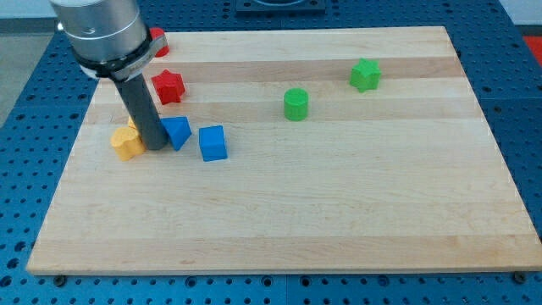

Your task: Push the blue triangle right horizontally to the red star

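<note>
Table: pale wooden board (339, 212) with lengthwise grain in light and slightly darker strips, edges square, lying flat.
Surround: blue perforated metal base (525, 127) showing on all sides of the table, with a regular grid of holes.
Far edge: a dark fixture (279, 5) sits just beyond the table, cut off by the view's top.
Writing: no brand, label or lettering can be read anywhere.
Arm: grey cylindrical housing (100, 30) at far left, a dark rod descending from it.
My tip: (155, 146) rests on the table at left, between the yellow block and the blue triangle.
Fingers: the arm carries none; it ends in the bare rod, which holds nothing.
Blue triangle: (178, 131) left part of the table, just right of my tip and touching or nearly touching the rod.
Red star: (168, 86) farther back than the blue triangle, slightly to its left, apart from it.
Blue cube: (212, 142) just right of the blue triangle, a narrow gap between.
Yellow block: (128, 142) just left of my tip, shape unclear, partly hidden by the rod.
Red block: (157, 42) far left corner, mostly hidden behind the housing.
Green cylinder: (295, 104) mid-table, well right of the blue blocks.
Green star: (365, 74) farther back and to the right of the green cylinder.
</note>
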{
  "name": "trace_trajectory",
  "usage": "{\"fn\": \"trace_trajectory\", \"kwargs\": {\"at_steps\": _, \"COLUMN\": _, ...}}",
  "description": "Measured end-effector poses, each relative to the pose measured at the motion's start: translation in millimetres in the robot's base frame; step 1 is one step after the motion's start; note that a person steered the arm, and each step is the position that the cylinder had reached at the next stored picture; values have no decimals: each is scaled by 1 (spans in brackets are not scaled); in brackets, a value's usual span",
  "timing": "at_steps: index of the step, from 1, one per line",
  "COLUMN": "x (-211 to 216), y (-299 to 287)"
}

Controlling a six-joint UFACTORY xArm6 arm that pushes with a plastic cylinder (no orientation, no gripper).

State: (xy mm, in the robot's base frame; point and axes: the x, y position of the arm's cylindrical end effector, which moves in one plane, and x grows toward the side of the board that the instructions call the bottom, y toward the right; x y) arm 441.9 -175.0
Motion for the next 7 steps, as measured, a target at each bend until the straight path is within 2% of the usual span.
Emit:
{"fn": "trace_trajectory", "kwargs": {"at_steps": 2, "x": -17, "y": 24}}
{"fn": "trace_trajectory", "kwargs": {"at_steps": 5, "x": -38, "y": 107}}
{"fn": "trace_trajectory", "kwargs": {"at_steps": 7, "x": -64, "y": 79}}
